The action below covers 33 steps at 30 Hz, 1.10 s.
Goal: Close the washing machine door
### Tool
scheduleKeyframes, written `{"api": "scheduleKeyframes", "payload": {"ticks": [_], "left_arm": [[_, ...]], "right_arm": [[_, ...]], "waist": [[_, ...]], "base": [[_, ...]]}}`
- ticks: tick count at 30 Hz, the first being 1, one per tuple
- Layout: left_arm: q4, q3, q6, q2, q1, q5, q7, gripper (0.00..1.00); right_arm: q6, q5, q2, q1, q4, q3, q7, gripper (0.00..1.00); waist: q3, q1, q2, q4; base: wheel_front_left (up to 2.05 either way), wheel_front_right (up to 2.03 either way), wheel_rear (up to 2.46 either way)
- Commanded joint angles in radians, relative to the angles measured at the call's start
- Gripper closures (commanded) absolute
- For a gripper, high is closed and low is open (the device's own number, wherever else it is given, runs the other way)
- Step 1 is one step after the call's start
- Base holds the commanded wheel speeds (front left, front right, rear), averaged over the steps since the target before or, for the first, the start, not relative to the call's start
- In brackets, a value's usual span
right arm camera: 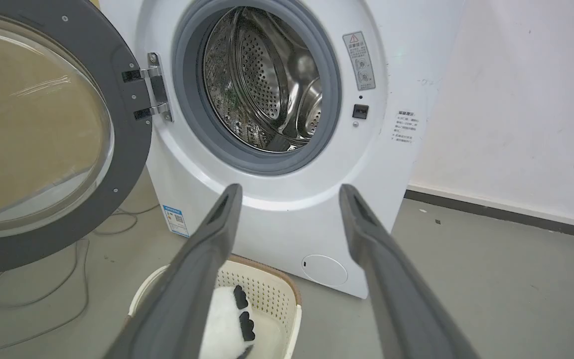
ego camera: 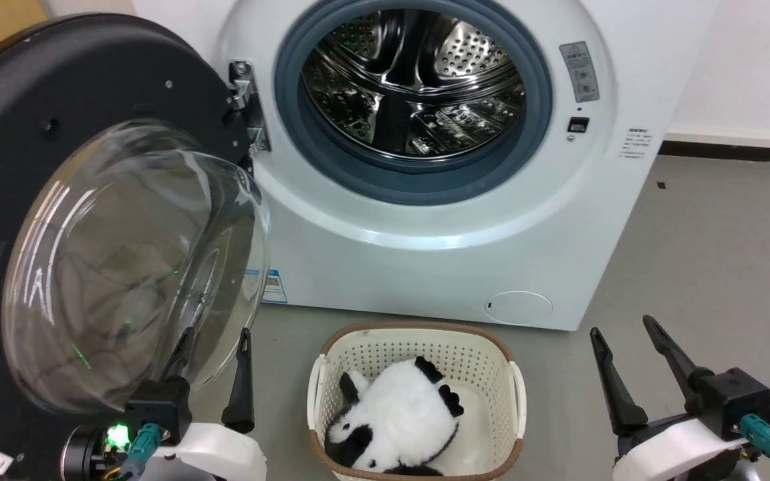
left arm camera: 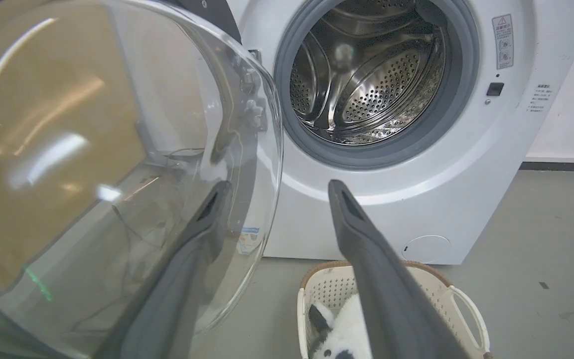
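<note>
The white washing machine [ego camera: 425,254] stands ahead with its steel drum [ego camera: 412,80] exposed. The washing machine door [ego camera: 57,87], a black disc with a bulging glass bowl [ego camera: 131,267], is swung wide open to the left on its metal hinge [ego camera: 244,100]. My left gripper [ego camera: 216,334] is open at the bowl's lower right edge. In the left wrist view one finger [left arm camera: 187,259] shows in front of the glass [left arm camera: 92,149], the other finger [left arm camera: 366,249] beside it. My right gripper [ego camera: 622,326] is open at the lower right, holding nothing, apart from the machine. The right wrist view shows the right gripper [right arm camera: 291,187] facing the machine's front below the drum.
A cream perforated basket [ego camera: 418,341] with a black-and-white panda plush [ego camera: 398,414] sits on the grey floor just before the machine, between my arms. A cable [right arm camera: 68,279] lies on the floor under the door. A white wall [right arm camera: 516,99] is right of the machine.
</note>
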Motion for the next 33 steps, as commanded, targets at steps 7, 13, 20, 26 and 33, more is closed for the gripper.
{"api": "scheduleKeyframes", "payload": {"ticks": [7, 13, 20, 26, 33], "left_arm": [[-0.011, -0.004, 0.006, 0.000, 0.015, -0.017, -0.025, 0.00], [-0.012, -0.003, 0.006, 0.000, 0.019, -0.022, -0.035, 0.00], [-0.027, 0.003, 0.013, 0.000, 0.030, -0.031, -0.050, 0.00], [-0.045, 0.007, 0.023, 0.000, 0.036, -0.041, -0.063, 0.00], [-0.068, 0.012, 0.039, 0.000, 0.051, -0.053, -0.077, 0.00]], "right_arm": [[0.000, 0.019, 0.001, 0.014, -0.014, 0.007, -0.023, 0.00], [0.000, 0.025, 0.002, 0.016, -0.018, 0.011, -0.034, 0.00], [0.000, 0.029, 0.002, 0.009, -0.019, 0.028, -0.048, 0.00], [0.000, 0.032, 0.002, -0.007, -0.016, 0.048, -0.061, 0.00], [0.000, 0.034, 0.002, -0.027, -0.008, 0.074, -0.075, 0.00]], "waist": [[-0.001, 0.0000, 0.0000, 0.060], [-0.003, 0.0000, 0.0000, 0.099], [0.002, 0.0000, 0.0000, 0.139], [0.011, 0.0000, 0.0000, 0.170], [0.021, 0.0000, 0.0000, 0.204]], "base": [[0.00, 0.00, 0.00], [0.00, 0.00, 0.00], [0.00, 0.00, 0.00], [0.00, 0.00, 0.00], [0.00, 0.00, 0.00]]}}
